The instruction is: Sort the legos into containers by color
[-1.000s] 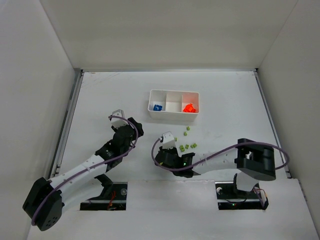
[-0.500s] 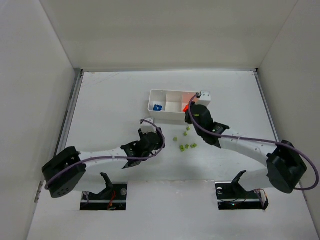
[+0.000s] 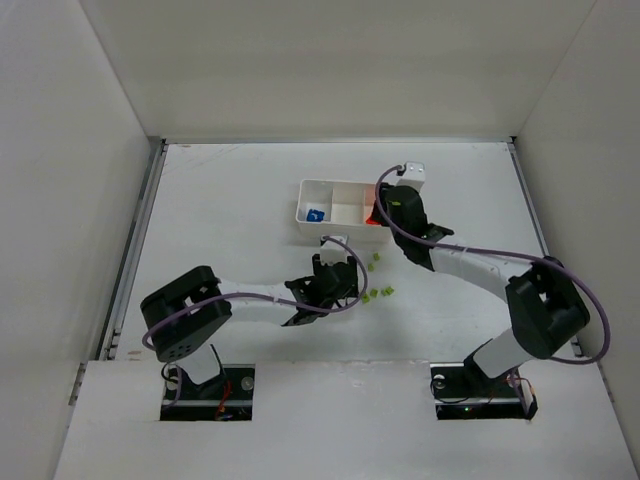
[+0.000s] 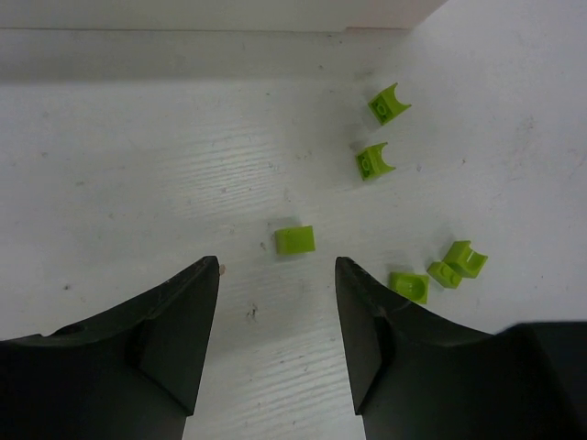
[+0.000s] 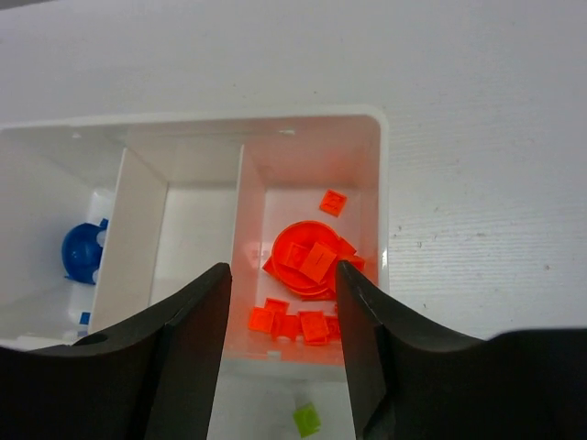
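Observation:
The white tray of three containers stands at the table's middle back. Orange-red legos fill its right compartment and blue ones lie in the left. My right gripper hangs open over the right compartment, with nothing between its fingers. Yellow-green legos lie scattered on the table in front of the tray. My left gripper stands open low over them. One green brick lies just ahead of its fingertips, and several more lie to its right.
White walls enclose the table on three sides. One green brick lies just in front of the tray's near wall, under my right gripper. The tray's rim is thin and low.
My right arm has swung from the near table up to the tray's right compartment, and its jaws have opened. My left arm has swept right to the green bricks.

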You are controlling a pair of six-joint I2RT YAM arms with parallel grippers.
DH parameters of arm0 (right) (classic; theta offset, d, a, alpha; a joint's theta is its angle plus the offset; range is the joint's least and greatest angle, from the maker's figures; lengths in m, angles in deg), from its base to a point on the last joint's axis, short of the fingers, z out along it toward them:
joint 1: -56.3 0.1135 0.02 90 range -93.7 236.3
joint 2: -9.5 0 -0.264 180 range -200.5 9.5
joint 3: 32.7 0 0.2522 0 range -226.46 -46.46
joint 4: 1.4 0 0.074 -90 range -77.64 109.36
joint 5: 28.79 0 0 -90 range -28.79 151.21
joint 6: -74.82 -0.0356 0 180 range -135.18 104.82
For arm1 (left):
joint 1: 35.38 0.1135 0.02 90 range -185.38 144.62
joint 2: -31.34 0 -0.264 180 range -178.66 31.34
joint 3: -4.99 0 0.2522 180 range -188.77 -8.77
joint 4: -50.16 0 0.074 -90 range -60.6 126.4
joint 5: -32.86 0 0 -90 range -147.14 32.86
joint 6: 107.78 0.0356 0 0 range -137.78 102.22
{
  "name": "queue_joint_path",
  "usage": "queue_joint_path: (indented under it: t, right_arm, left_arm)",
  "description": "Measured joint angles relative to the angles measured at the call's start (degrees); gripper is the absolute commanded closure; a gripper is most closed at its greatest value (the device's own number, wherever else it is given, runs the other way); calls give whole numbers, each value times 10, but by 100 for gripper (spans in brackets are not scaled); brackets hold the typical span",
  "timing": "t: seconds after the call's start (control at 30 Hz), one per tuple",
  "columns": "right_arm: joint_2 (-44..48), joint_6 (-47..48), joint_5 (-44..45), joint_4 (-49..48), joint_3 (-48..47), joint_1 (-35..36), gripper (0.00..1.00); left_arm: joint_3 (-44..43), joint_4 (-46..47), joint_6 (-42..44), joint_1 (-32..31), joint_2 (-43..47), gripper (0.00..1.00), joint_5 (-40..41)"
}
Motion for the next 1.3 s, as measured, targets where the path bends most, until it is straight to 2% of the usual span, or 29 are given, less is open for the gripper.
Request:
queue_joint_path:
  t: [0.13, 0.23, 0.4, 0.53, 0.63, 0.73, 0.87, 1.13, 1.3]
  right_arm:
    - [73, -6, 1, -9, 43, 8, 56]
    - [150, -33, 6, -18, 112, 24, 57]
    - [226, -103, 7, 3, 227, 38, 45]
    - [255, -154, 8, 63, 272, 45, 43]
    - [262, -187, 7, 103, 278, 65, 42]
    - [255, -217, 5, 136, 278, 88, 42]
    - [235, -240, 4, 171, 278, 126, 40]
    - [205, -265, -4, 200, 264, 139, 42]
    - [171, -276, -6, 202, 256, 139, 50]
  left_arm:
    - [-30, 0, 10, -4, -36, 53, 1]
    - [-51, 0, 14, -6, -60, 57, 0]
    - [-80, -11, 21, -6, -96, 60, 1]
    - [-90, -24, 21, -5, -113, 67, 4]
    - [-96, -29, 23, -4, -122, 80, 9]
    - [-97, -31, 25, -2, -123, 86, 10]
    - [-96, -40, 26, 3, -110, 87, 11]
    - [-99, -36, 41, 59, 12, 86, 11]
    - [-136, -22, 58, 113, 6, 85, 1]
